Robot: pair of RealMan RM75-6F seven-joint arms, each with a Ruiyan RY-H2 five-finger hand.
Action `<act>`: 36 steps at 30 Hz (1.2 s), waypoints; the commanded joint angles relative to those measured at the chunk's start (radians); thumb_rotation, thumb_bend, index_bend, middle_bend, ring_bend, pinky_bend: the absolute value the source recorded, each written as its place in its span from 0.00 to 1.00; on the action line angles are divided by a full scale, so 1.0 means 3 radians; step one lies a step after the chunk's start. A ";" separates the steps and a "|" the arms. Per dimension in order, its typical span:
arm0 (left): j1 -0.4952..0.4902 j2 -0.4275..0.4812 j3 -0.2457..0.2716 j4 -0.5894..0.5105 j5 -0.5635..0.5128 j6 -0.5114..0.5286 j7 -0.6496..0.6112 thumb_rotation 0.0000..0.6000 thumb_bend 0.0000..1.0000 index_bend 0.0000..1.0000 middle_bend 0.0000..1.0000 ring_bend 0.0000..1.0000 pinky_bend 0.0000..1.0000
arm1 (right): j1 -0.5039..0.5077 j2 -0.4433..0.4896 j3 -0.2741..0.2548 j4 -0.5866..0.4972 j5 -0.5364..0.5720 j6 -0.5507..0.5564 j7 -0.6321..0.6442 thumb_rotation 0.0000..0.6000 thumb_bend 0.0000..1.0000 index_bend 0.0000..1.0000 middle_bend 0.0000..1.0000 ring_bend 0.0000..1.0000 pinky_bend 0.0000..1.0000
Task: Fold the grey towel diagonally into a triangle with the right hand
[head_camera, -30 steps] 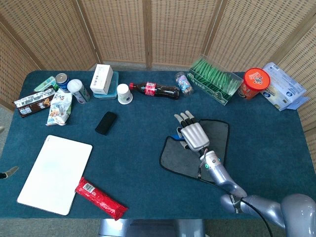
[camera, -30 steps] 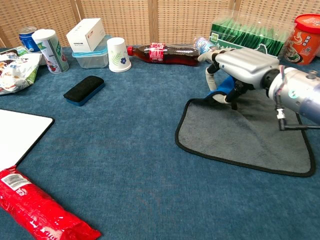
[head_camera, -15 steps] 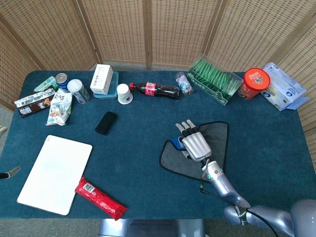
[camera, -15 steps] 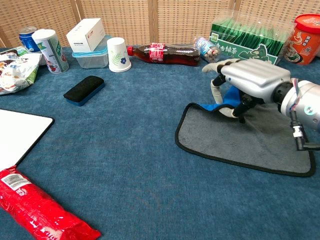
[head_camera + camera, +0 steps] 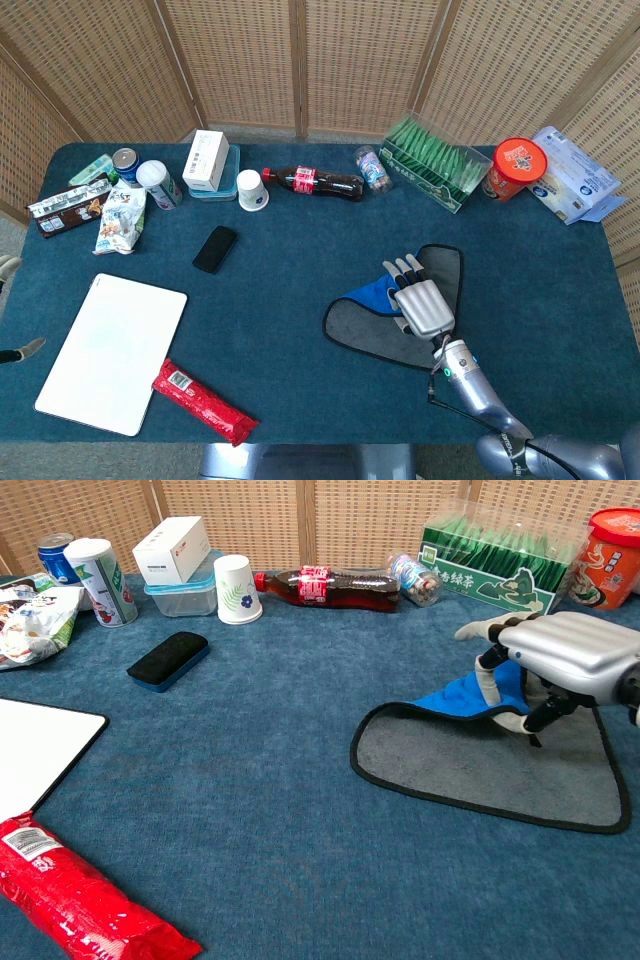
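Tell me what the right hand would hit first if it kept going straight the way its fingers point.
Probably the small clear jar or the cola bottle's base at the table's far side; the right hand points roughly that way, though depth is unclear.

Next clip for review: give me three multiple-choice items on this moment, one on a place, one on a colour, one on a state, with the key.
1. Where does the black eraser lie?
A. On the whiteboard
B. On the table cloth, near the paper cup
C. On the towel

2. What colour is the towel's turned-up underside?
A. Blue
B. Red
C. White

3. How is the grey towel?
A. Fully flat
B. Folded into a finished triangle
C. One corner lifted and carried over by the right hand

Key: B, it sits on bare cloth; A, blue shows at the fold; C, the hand holds the raised corner.
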 commanded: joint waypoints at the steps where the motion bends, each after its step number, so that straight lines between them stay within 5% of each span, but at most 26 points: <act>1: -0.0008 -0.0006 0.0003 -0.0003 -0.0004 -0.0013 0.0019 1.00 0.14 0.00 0.00 0.00 0.00 | -0.0055 0.0066 -0.0051 -0.0084 -0.0075 0.0060 0.0019 1.00 0.45 0.70 0.10 0.00 0.01; 15: -0.0045 -0.0035 0.0006 -0.0020 -0.0037 -0.0063 0.0106 1.00 0.14 0.00 0.00 0.00 0.00 | -0.0262 0.0210 -0.0279 -0.0236 -0.0355 0.0161 0.0076 1.00 0.45 0.71 0.10 0.00 0.01; 36: -0.0074 -0.0062 0.0006 -0.0020 -0.0085 -0.0101 0.0169 1.00 0.14 0.00 0.00 0.00 0.00 | -0.0332 0.0319 -0.0339 -0.0231 -0.0524 0.0063 0.0079 1.00 0.45 0.71 0.10 0.00 0.01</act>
